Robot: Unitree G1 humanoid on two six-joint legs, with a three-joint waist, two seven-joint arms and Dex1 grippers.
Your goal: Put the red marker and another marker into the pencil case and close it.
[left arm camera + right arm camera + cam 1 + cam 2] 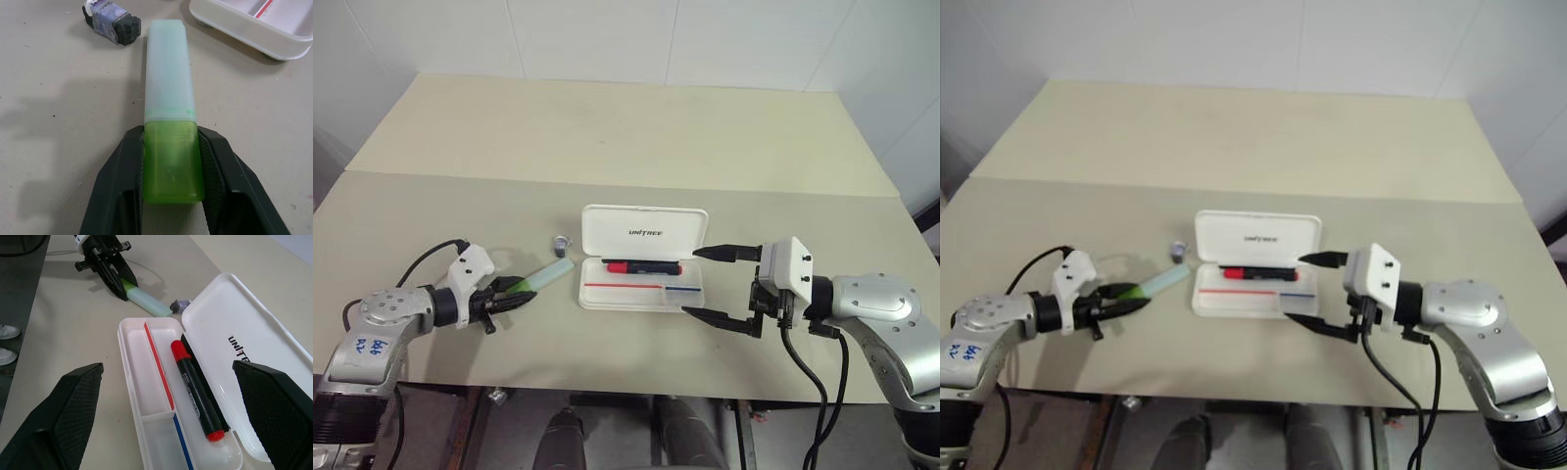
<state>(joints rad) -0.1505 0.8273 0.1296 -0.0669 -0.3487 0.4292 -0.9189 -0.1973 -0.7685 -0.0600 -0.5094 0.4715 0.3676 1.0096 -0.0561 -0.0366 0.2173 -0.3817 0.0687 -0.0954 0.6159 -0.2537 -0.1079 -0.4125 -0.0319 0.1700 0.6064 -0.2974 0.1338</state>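
So your pencil case is sitting open near the middle of the table, lid tipped up at the back with the lettering facing you, and the red marker is already lying inside it, in the long compartment next to the lid, red cap pointing toward your left arm's side. The narrower front compartment with the red and blue stripe looks bare. Just off the case's left end you've got the green highlighter lying on the table, pale body aimed at the case, and your left gripper has its two black fingers pressed onto the green cap from both sides, so it's pinching the highlighter, which looks like it's resting on the tabletop. A little black lump wrapped in purple sits on the table just beside the highlighter's pale end, near the case's back left corner. On the other side, your right gripper hovers at the case's right end with its fingers spread wide, holding nothing.
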